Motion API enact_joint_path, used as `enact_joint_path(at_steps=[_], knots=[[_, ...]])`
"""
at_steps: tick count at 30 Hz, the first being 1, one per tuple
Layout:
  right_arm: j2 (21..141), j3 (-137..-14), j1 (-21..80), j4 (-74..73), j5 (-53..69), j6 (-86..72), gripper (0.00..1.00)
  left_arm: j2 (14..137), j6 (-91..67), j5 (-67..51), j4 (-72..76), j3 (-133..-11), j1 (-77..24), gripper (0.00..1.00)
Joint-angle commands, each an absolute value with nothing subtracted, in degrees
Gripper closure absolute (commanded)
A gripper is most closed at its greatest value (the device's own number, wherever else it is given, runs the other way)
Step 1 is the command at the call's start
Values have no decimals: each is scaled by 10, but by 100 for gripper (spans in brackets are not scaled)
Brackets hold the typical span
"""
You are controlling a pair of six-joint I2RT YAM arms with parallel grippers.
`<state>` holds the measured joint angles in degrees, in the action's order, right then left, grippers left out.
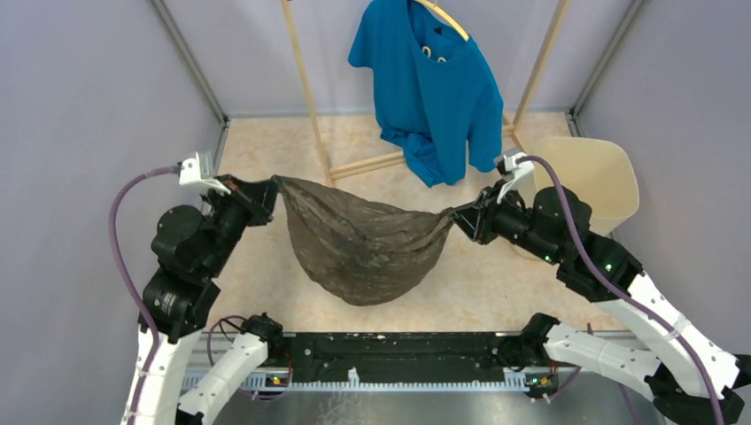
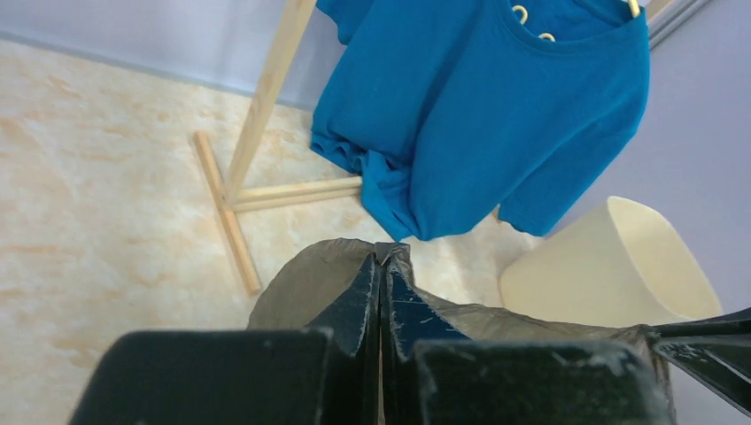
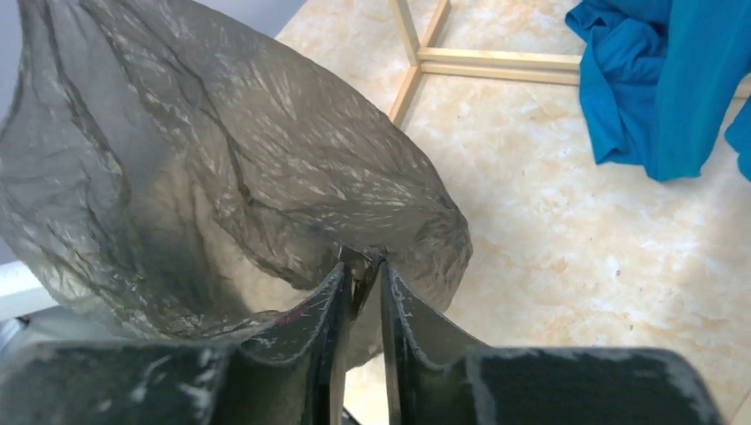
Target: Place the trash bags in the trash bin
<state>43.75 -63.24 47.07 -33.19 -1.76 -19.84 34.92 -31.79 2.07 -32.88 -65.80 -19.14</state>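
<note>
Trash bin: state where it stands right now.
In the top view the trash bin stands far right by the wall, just beyond the right gripper, right of the hanging blue shirt.

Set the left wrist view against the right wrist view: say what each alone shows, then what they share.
Only the left wrist view shows the cream trash bin, at the right. Only the right wrist view shows the trash bag ballooned wide, its crinkled body filling the left half. Both show a gripper at the bag's edge, the left gripper shut in one, the right gripper slightly open in the other, plus the blue T-shirt, the wooden rack and the marbled floor.
</note>
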Motion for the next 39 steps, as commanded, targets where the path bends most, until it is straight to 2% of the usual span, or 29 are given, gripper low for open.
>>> enact_joint_path(at_steps=[1,5,7,14,20,25,29,33,36,39], knots=[[466,-674,468,-316,-58,-188,72,383,-235,53,-311,-691,-191,100],[486,-750,468,-404,-146,-148,46,362,-211,55,-290,-636,-191,100],[492,-787,468,-453,-214,-131,37,348,-204,54,-279,-605,-191,100],[523,-854,468,-599,-491,-140,20,323,-168,44,-271,-560,-191,100],[558,-819,435,-587,-565,-137,11,310,-142,38,-276,-561,-191,100],[606,-809,278,-544,-397,-123,11,282,-140,24,-300,-562,-191,100],[653,-813,253,-555,-341,-140,12,261,-152,40,-321,-561,-191,100],[683,-798,252,-566,-329,-148,23,251,-177,25,-326,-569,-191,100],[686,-788,252,-580,-343,-149,39,246,-178,29,-327,-574,-191,100],[669,-773,252,-583,-350,-146,47,245,-171,39,-333,-574,-191,100]])
